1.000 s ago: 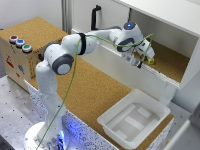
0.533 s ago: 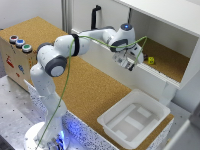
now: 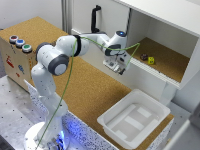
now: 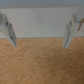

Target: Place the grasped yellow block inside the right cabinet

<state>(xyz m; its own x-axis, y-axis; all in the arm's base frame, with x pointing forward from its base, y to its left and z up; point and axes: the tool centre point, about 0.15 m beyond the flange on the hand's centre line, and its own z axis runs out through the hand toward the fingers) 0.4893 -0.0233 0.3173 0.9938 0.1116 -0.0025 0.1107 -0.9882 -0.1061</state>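
Note:
The yellow block [image 3: 151, 60] rests on the cork floor of the right cabinet [image 3: 167, 32], apart from my gripper. A small dark reddish-brown block [image 3: 143, 57] lies just beside it. In the exterior view my gripper [image 3: 118, 66] hangs outside the cabinet's front lip, to the left of both blocks, pointing down. The wrist view shows my gripper [image 4: 40, 31] open, its two fingers [image 4: 7, 29] spread wide with nothing between them, over cork and a white edge.
A shallow white plastic tray [image 3: 150, 107] sits on the cork tabletop [image 3: 95, 95] below the cabinet. A white cabinet front with a black vertical handle [image 3: 94, 19] stands behind the arm. A wooden box with coloured buttons [image 3: 19, 44] is at the exterior view's left.
The gripper has pulled out of the cabinet toward the exterior view's left and lowered a good way. The yellow block stays on the cabinet floor.

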